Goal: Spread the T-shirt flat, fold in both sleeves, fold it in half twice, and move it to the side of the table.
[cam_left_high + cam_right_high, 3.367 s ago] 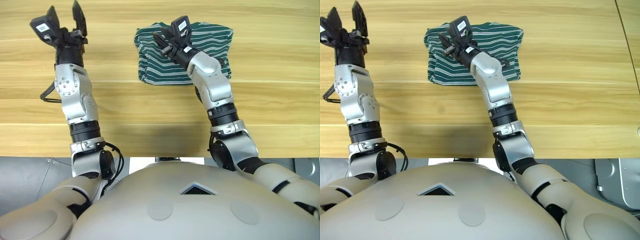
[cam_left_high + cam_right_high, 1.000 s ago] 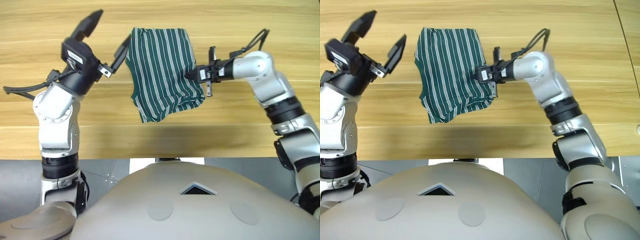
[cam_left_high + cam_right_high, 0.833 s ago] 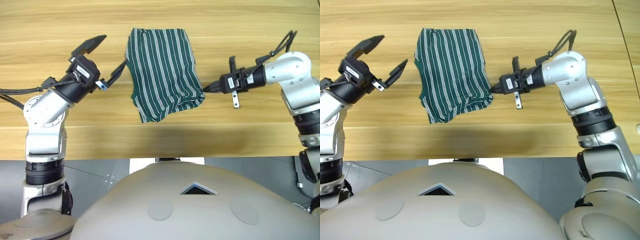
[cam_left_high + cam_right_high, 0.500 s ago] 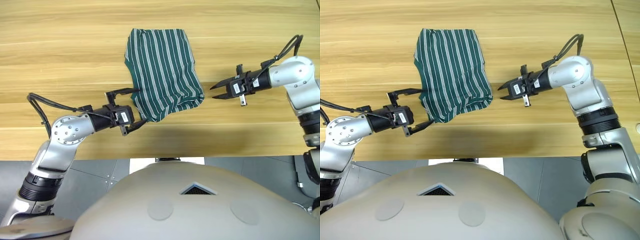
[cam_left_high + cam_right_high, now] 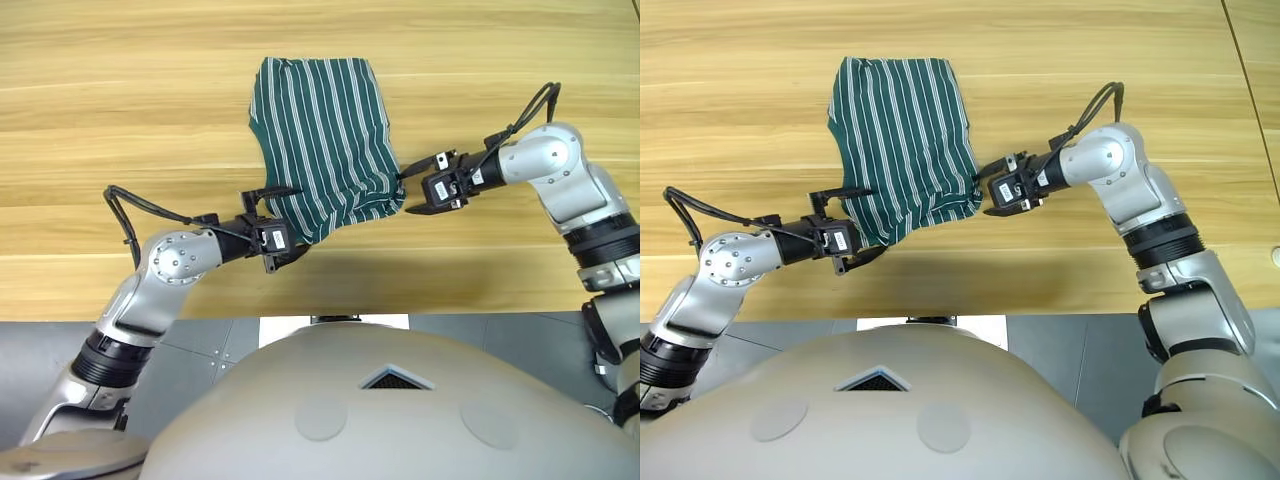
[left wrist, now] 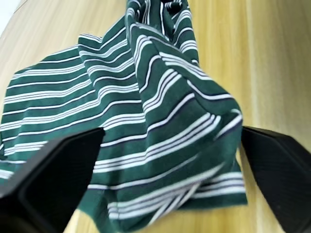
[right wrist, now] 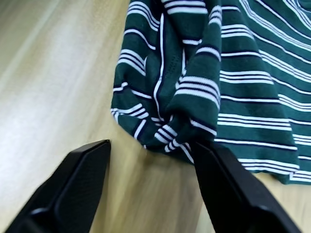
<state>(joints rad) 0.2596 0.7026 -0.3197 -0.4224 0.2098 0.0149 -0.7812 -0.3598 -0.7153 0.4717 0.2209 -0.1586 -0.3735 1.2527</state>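
Note:
The green T-shirt (image 5: pixel 322 130) with white stripes lies folded into a compact bundle on the wooden table (image 5: pixel 120 80), its long side running away from me. My left gripper (image 5: pixel 288 222) is open at the shirt's near-left corner. In the left wrist view its dark fingers (image 6: pixel 53 179) straddle the bunched corner of the T-shirt (image 6: pixel 160 111). My right gripper (image 5: pixel 404 193) is open at the near-right corner. The right wrist view has that corner of the T-shirt (image 7: pixel 189 97) sitting between the fingertips (image 7: pixel 82 179).
The table's near edge (image 5: pixel 400 305) runs just behind both grippers, with grey floor below it. Its right edge (image 5: pixel 1252 90) lies far to the right. Bare wood surrounds the shirt on all sides.
The right gripper has moved left from open table to the shirt's near-right corner. The left gripper has slid a little right, closer around the near-left corner. The shirt has not moved.

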